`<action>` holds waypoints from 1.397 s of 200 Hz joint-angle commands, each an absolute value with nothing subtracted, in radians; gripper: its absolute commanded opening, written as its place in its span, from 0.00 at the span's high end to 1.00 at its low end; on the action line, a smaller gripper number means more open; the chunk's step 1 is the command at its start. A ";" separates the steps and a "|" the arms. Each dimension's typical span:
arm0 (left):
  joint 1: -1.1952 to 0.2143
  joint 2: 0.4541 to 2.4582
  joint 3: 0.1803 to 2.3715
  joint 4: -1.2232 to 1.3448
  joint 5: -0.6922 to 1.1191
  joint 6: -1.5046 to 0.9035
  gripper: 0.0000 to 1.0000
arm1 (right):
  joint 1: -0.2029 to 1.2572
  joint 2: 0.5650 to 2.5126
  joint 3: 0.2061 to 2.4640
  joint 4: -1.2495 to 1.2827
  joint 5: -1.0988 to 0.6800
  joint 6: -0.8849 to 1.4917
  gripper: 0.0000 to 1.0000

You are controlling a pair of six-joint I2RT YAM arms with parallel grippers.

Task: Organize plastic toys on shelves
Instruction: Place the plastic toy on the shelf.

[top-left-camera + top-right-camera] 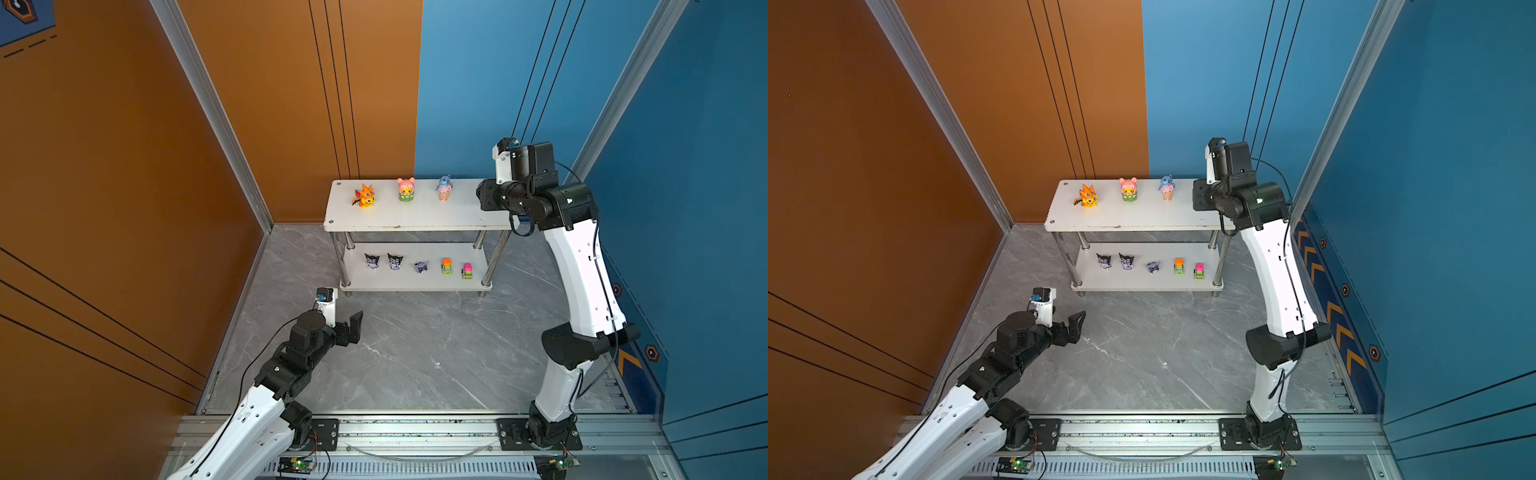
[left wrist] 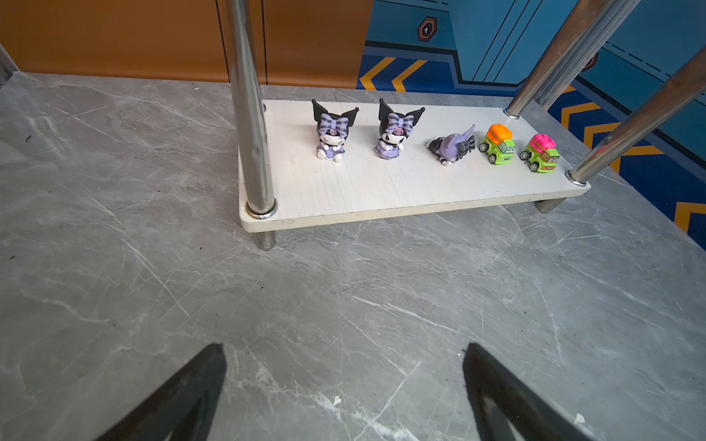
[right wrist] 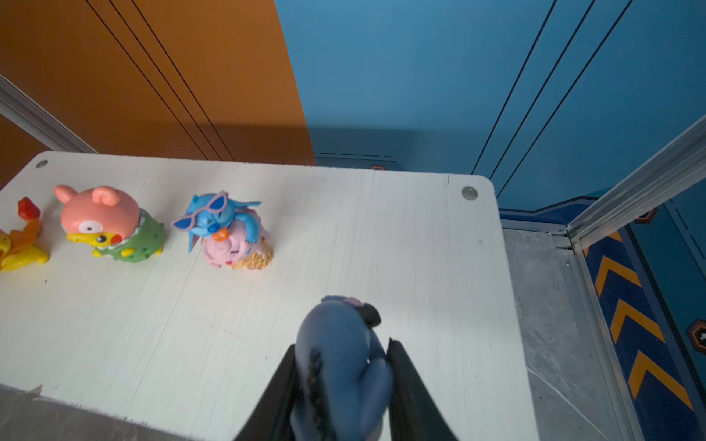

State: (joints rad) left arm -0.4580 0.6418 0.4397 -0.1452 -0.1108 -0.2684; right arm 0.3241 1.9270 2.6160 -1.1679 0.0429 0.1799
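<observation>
The right arm [image 1: 582,266] rears tall and folds at the wrist, its right gripper [image 3: 342,345] clamped on the grey donkey [image 3: 336,328] over the top board of the shelves [image 1: 415,216]. The left arm [image 1: 257,411] stretches low, its left gripper [image 2: 344,346] gaping above the floor [image 2: 344,286].

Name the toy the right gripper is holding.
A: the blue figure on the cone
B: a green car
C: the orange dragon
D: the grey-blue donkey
D: in the right wrist view the right gripper has its jaws closed on the grey-blue donkey, over the top shelf board.
</observation>
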 commanded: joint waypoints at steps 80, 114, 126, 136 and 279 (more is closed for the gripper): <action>-0.422 0.681 0.431 -0.093 -0.060 -0.252 0.02 | 0.260 2.055 2.708 -1.216 -0.042 0.197 0.76; -0.413 0.678 0.429 -0.090 -0.056 -0.253 0.02 | 0.258 2.066 2.707 -1.224 -0.038 0.194 0.76; -0.410 0.681 0.430 -0.089 -0.053 -0.255 0.02 | 0.259 2.068 2.708 -1.223 -0.036 0.193 0.76; -0.409 0.684 0.429 -0.087 -0.050 -0.255 0.02 | 0.258 2.067 2.707 -1.223 -0.032 0.195 0.76; -0.399 0.680 0.431 -0.090 -0.036 -0.258 0.02 | 0.256 2.096 2.706 -1.256 -0.028 0.195 0.67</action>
